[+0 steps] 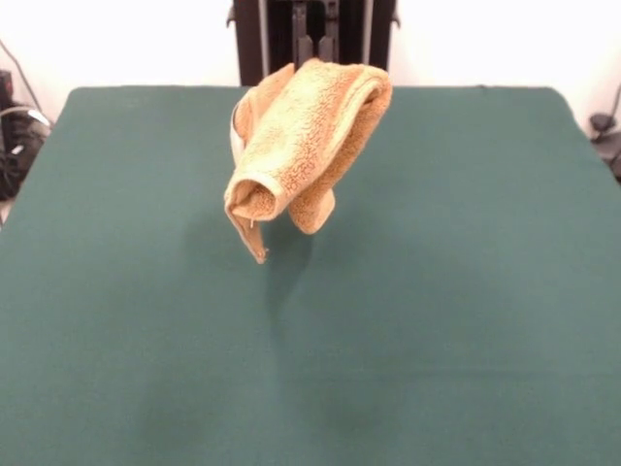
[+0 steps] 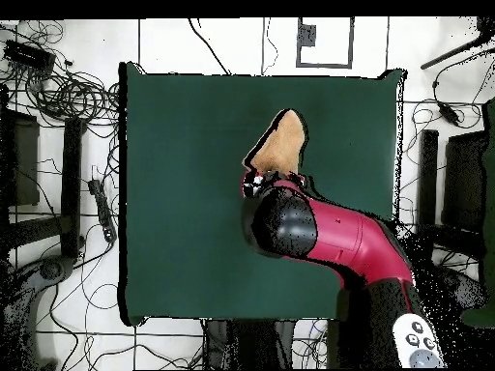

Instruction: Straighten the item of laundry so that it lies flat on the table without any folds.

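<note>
Laundry here means 1 golden-orange terry towel (image 1: 306, 136), and order runs from it down to the green felt table (image 1: 466, 320). The table fills most of the front view, and the red and black arm (image 2: 338, 237) reaches over it from the near edge in the overhead view. The towel hangs bunched and rolled above the table's middle, clear of the felt, its lower corner dangling toward the surface. At the gripper, the front view shows mostly cloth, and the overhead view mostly the arm's wrist above it, but the claw is clenched on the towel, and the cloth hanging in the air shows it is held. The towel looks light, soft and limp, likely to sag wherever unsupported; a hemmed corner seems the best hold. No writing or labels are readable.
</note>
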Robot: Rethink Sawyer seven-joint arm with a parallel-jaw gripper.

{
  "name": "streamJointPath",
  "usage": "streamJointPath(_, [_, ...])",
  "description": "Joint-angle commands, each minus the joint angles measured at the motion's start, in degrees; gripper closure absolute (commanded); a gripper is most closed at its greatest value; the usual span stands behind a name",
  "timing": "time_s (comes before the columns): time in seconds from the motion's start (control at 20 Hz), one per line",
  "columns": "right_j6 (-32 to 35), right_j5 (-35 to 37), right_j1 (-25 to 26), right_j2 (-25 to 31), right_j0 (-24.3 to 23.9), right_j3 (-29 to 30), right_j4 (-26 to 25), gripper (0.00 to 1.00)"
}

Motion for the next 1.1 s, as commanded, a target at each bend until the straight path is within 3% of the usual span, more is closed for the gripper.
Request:
streamJointPath(0.05, [4.16, 5.42, 0.58, 4.8, 2.24, 2.81, -0.12, 1.0])
streamJointPath(1.1, [3.97, 5.35, 1.67, 4.52, 2.99, 1.55, -1.0, 1.0])
